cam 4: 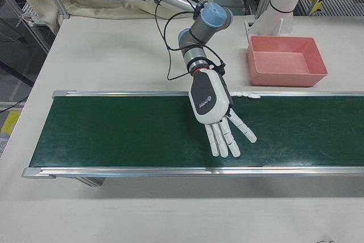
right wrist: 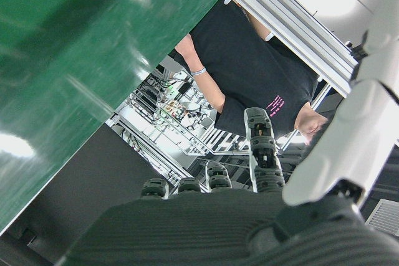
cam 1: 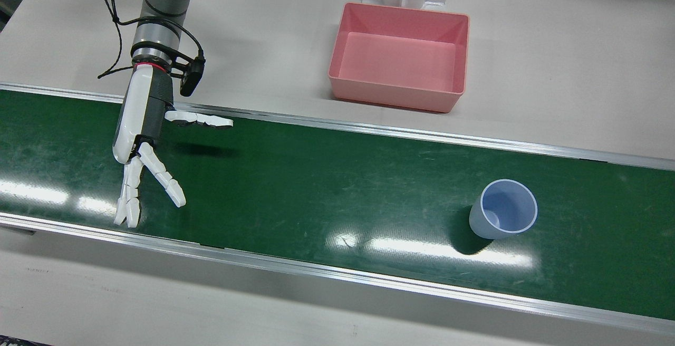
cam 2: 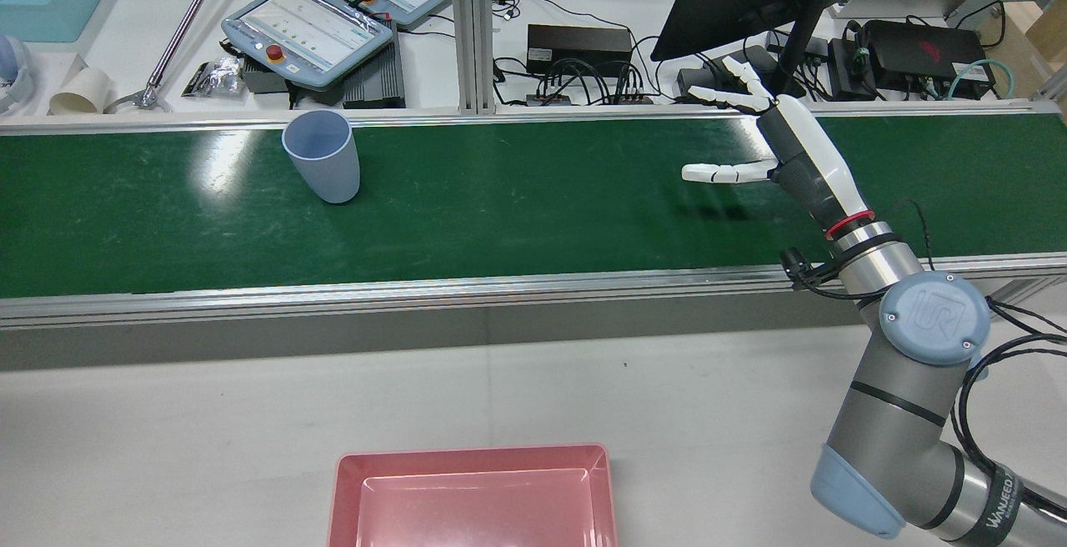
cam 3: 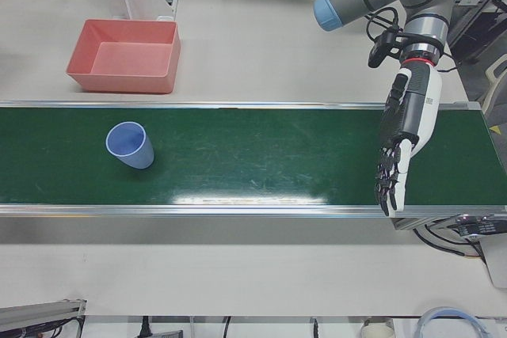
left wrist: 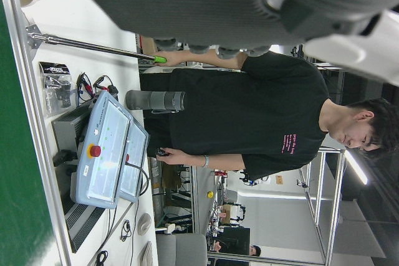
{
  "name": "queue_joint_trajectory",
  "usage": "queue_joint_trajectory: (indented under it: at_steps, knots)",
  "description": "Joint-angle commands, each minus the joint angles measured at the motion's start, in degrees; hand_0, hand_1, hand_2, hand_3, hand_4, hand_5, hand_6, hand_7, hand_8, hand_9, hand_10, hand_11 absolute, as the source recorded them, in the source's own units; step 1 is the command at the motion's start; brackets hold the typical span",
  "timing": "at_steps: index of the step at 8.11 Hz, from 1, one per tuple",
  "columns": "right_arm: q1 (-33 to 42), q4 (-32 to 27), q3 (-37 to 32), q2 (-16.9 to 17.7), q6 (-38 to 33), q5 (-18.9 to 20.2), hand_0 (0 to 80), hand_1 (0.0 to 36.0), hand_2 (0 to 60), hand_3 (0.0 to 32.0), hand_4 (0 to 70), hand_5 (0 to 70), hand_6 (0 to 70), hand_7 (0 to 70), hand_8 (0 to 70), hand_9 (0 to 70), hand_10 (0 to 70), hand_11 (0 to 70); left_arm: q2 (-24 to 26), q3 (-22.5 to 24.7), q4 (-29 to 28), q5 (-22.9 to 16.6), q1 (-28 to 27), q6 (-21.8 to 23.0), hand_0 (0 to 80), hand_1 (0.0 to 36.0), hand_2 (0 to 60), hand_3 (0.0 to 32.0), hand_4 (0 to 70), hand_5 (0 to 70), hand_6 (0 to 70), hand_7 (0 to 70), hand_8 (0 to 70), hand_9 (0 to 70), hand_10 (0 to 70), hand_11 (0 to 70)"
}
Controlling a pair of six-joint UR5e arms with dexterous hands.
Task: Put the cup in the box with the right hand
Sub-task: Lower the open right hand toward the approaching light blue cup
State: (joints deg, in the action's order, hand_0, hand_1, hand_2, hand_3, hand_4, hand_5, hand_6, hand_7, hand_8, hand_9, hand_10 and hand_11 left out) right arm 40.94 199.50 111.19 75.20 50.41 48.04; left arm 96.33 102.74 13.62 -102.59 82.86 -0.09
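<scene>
So the blue cup (cam 1: 503,209) is standing upright on the green belt (cam 1: 316,177), lower right in the front view, open end up, nothing touching it. The right hand (cam 1: 145,140) is way over at the left of that same view, hovering above the belt with its fingers (cam 1: 169,182) fanned out and the thumb sticking off sideways, holding nothing, well apart from the cup. The pink box (cam 1: 395,95) sits empty on the pale desk (cam 1: 553,71) near the top middle, just past the belt's far rail. The left hand (cam 3: 400,140) only shows up in the left-front view (right side of the frame), hanging over the belt with its fingers stretched out straight, dark palm facing the camera, also holding nothing.
</scene>
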Motion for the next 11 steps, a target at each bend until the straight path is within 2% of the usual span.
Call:
queue_joint_trajectory:
  at_steps: [1,2,3,4,5,6,7,8,9,11]
  knots:
    - [-0.16,-0.07,0.0,-0.05,0.04,-0.14,34.3,9.2,25.6,3.8,8.4,2.4,2.0,10.4,0.3,2.4,1.7,3.4,0.0,0.0,0.0,0.02,-0.07,0.0,0.0,0.0,0.0,0.0,0.0,0.0,0.0,0.0,0.0,0.0,0.0,0.0]
    - [-0.16,-0.07,0.0,-0.05,0.04,-0.14,33.6,9.0,25.8,4.0,8.4,2.3,2.0,10.4,0.2,2.1,1.5,3.1,0.0,0.0,0.0,-0.06,-0.07,0.0,0.0,0.0,0.0,0.0,0.0,0.0,0.0,0.0,0.0,0.0,0.0,0.0]
    - [-0.16,-0.16,0.0,-0.05,0.38,-0.14,37.0,7.2,18.8,4.0,11.2,2.3,2.0,10.8,0.2,2.2,1.6,3.1,0.0,0.0,0.0,0.02,0.02,0.0,0.0,0.0,0.0,0.0,0.0,0.0,0.0,0.0,0.0,0.0,0.0,0.0]
    - [-0.42,-0.16,0.0,-0.05,0.65,-0.14,39.0,6.3,14.8,4.2,12.2,2.3,2.0,10.7,0.3,2.3,1.6,3.2,0.0,0.0,0.0,0.02,0.02,0.0,0.0,0.0,0.0,0.0,0.0,0.0,0.0,0.0,0.0,0.0,0.0,0.0]
    - [-0.69,-0.16,0.0,-0.05,0.74,-0.22,35.8,8.0,21.5,4.0,10.0,2.4,2.0,10.7,0.3,2.3,1.7,3.3,0.0,0.0,0.0,-0.06,0.02,0.0,0.0,0.0,0.0,0.0,0.0,0.0,0.0,0.0,0.0,0.0,0.0,0.0]
    - [-0.69,-0.16,-0.09,-0.05,1.0,-0.22,39.0,6.2,14.8,3.6,12.7,2.3,2.1,10.7,0.3,2.3,1.8,3.5,0.0,0.0,0.0,0.02,0.02,0.0,0.0,0.0,0.0,0.0,0.0,0.0,0.0,0.0,0.0,0.0,0.0,0.0]
    - [-0.78,-0.25,-0.53,-0.05,1.18,-0.22,34.2,8.9,25.3,3.4,9.5,2.3,2.2,11.2,0.4,2.6,2.0,3.8,0.0,0.0,0.0,-0.06,0.02,0.0,0.0,0.0,0.0,0.0,0.0,0.0,0.0,0.0,0.0,0.0,0.0,0.0]
    - [-0.69,-2.16,-1.92,0.04,1.09,-0.22,37.5,7.1,18.0,3.8,11.6,2.4,2.1,10.8,0.4,2.5,2.0,3.8,0.0,0.0,0.0,-0.06,0.02,0.0,0.0,0.0,0.0,0.0,0.0,0.0,0.0,0.0,0.0,0.0,0.0,0.0]
    - [-0.69,-4.44,-3.42,0.04,1.26,-0.4,36.2,8.2,22.2,3.6,11.1,2.3,2.2,11.5,0.4,2.6,1.8,3.5,0.0,0.0,0.0,-0.06,0.02,0.0,0.0,0.0,0.0,0.0,0.0,0.0,0.0,0.0,0.0,0.0,0.0,0.0]
    - [-0.95,-5.34,-4.22,-0.14,1.35,-1.28,36.1,8.2,22.4,3.4,11.7,2.3,2.2,11.7,0.4,2.6,1.8,3.4,0.0,0.0,0.0,0.02,0.02,0.0,0.0,0.0,0.0,0.0,0.0,0.0,0.0,0.0,0.0,0.0,0.0,0.0]
